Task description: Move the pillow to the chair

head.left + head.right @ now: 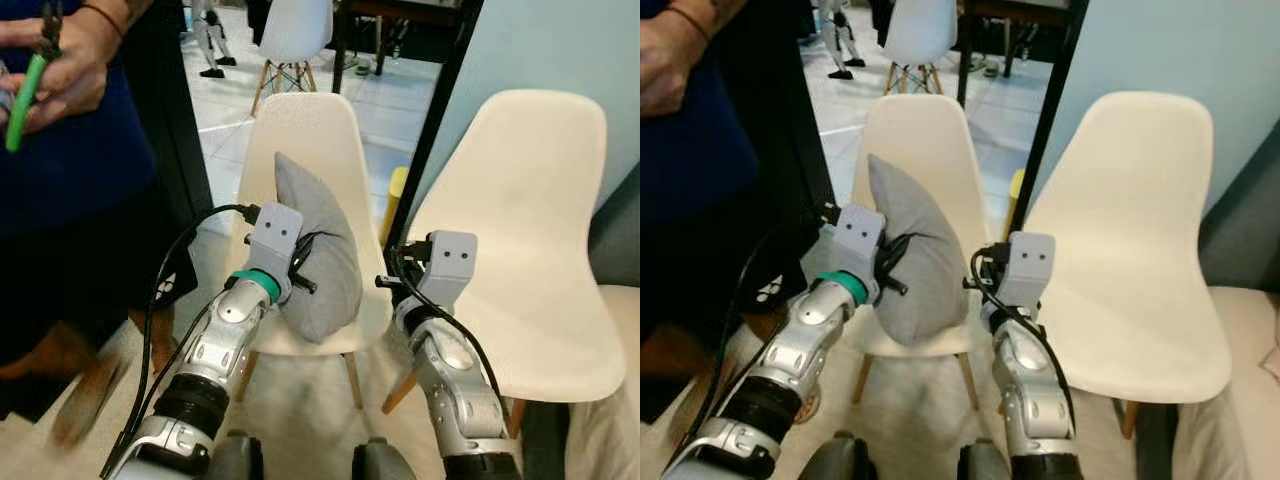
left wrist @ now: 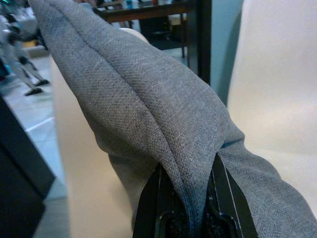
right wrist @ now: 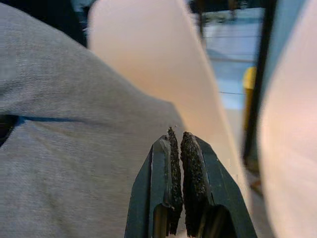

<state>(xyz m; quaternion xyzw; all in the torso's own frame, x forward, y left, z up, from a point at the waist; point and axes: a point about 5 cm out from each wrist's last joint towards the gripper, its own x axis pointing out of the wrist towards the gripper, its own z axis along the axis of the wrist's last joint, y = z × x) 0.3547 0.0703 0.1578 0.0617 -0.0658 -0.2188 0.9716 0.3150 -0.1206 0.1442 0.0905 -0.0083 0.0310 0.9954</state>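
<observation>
A grey fabric pillow (image 1: pixel 322 235) is held in the air in front of the cream plastic chair (image 1: pixel 305 130) straight ahead, its upper end clear of the chair's back. My left gripper (image 2: pixel 188 171) is shut on a fold of the pillow's seam, pinching the cloth between both black fingers. My right gripper (image 3: pixel 178 141) is shut with nothing between its pads, just beside the pillow's right side and in front of the chair's edge. A second cream chair (image 1: pixel 530 230) stands to the right.
A person in a dark blue top (image 1: pixel 70 150) stands close on the left, holding a green tool (image 1: pixel 25 100). A black post (image 1: pixel 440 110) and a yellow object (image 1: pixel 397 195) sit between the two chairs. Another white chair (image 1: pixel 295 35) stands further back.
</observation>
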